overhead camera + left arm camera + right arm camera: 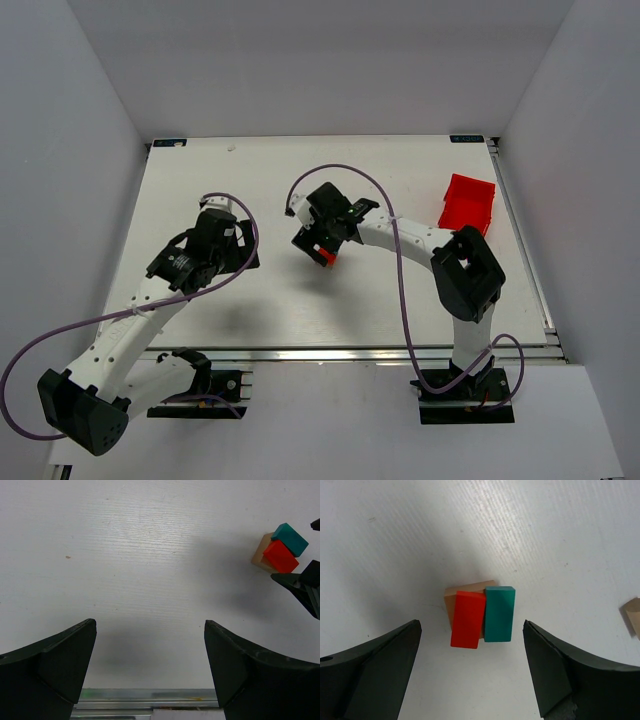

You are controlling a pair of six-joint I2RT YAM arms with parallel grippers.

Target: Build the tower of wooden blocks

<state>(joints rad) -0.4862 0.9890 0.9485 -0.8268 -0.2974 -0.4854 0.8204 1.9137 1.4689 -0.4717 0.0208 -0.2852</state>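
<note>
The wood block tower is a small stack. A red block [468, 619] and a teal block [498, 614] lie side by side on a tan block [465, 591]. My right gripper [471, 626] hangs above the stack, open, with its fingers on either side and apart from the blocks. In the top view only the red block [324, 257] peeks out below the right gripper [326, 238]. The left wrist view shows the tower [280, 555] at the far right. My left gripper [150, 627] is open over bare table, holding nothing.
A red plastic bin [467, 203] sits at the table's right side. Another tan piece [633, 615] shows at the right edge of the right wrist view. A metal rail [150, 696] runs along the table's near edge below the left gripper.
</note>
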